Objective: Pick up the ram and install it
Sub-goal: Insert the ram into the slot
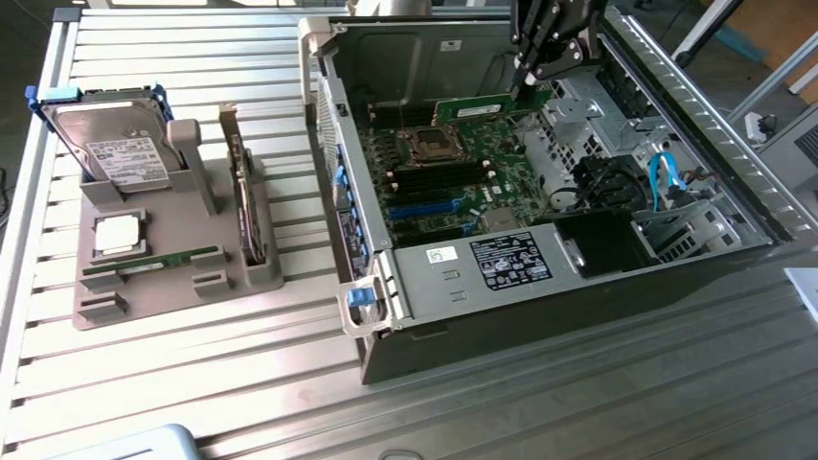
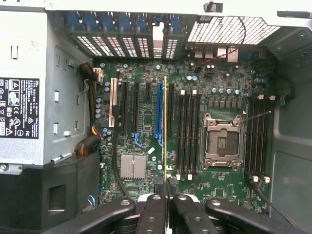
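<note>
Above the motherboard [image 2: 146, 117] inside the open computer case [image 1: 696, 110], the gripper [image 1: 527, 84] is clamped on the ram [image 1: 476, 108], holding it edgewise, apparently so its lower edge can line up with the memory slots [image 2: 187, 131].

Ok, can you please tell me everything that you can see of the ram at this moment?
The ram is a long, narrow, thin green circuit board with small dark parts on its face. The gripper is shut on one end of it, so the rest sticks out freely. It stands on its long edge inside the open computer case, apparently just above the motherboard and not seated. In the wrist view it shows edge-on, parallel to the black memory slots.
</note>
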You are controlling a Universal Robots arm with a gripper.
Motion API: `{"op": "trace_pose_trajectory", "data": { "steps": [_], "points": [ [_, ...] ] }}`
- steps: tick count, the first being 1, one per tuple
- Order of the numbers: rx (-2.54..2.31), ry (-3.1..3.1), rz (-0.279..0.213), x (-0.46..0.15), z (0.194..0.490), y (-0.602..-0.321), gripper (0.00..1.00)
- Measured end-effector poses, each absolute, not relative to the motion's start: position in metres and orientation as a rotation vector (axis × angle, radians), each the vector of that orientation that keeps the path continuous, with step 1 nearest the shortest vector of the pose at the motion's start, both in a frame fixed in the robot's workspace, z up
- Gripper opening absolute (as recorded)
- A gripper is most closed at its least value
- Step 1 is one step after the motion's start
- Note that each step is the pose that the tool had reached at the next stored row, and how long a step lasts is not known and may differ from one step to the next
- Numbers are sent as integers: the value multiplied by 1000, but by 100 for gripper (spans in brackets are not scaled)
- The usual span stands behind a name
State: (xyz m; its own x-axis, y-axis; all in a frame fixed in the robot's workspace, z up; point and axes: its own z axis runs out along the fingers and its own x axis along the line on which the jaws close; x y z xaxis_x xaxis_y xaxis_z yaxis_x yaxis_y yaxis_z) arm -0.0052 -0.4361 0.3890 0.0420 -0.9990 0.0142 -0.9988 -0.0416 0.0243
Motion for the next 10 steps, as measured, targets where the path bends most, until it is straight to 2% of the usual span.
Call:
{"op": "trace_pose_trajectory", "data": {
  "steps": [10],
  "points": [
    [2248,-2156,-10,-5,388,-429,12]
  ]
}}
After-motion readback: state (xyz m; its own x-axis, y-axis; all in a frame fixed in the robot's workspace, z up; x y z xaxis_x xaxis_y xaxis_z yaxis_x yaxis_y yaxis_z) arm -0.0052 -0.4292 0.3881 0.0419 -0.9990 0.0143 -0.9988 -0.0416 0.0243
